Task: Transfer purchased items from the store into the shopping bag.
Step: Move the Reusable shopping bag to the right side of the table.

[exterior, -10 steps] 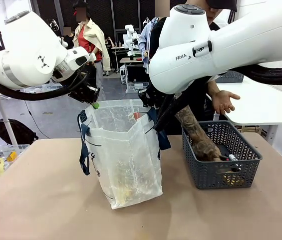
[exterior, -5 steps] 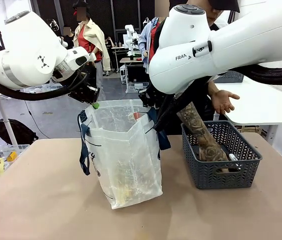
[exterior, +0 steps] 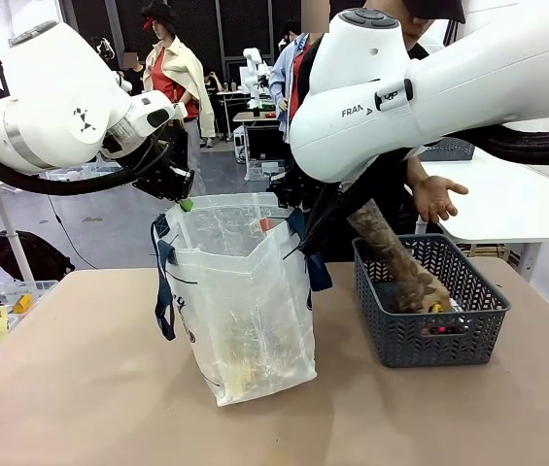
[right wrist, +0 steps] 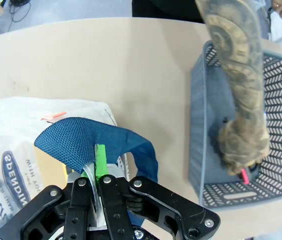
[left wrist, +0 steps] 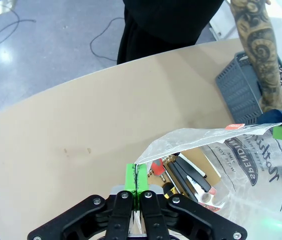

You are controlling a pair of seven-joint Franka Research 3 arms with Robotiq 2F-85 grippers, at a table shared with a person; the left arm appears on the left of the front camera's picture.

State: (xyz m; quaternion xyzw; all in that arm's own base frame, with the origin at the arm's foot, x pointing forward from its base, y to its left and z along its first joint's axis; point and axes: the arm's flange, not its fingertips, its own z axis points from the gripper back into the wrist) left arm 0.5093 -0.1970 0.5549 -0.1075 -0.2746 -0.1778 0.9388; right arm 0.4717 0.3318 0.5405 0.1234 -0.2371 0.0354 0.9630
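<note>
At the left, the left gripper (exterior: 183,199) is pressed together on the rim of the bag (exterior: 245,320), pinching the thin plastic between its green pads. The bag stands upright on the desk (exterior: 70,388) with its mouth held wide. In the left wrist view, several items (left wrist: 186,174) lie at its bottom, among them dark sticks with red tips. The right gripper (exterior: 293,207) pinches the opposite rim by the blue strap (right wrist: 81,142). Just right of the bag, not touching it, sits the grey basket (exterior: 468,330). A person's hand (exterior: 422,291) reaches down inside it, with a small red piece (right wrist: 244,175) at the fingertips.
</note>
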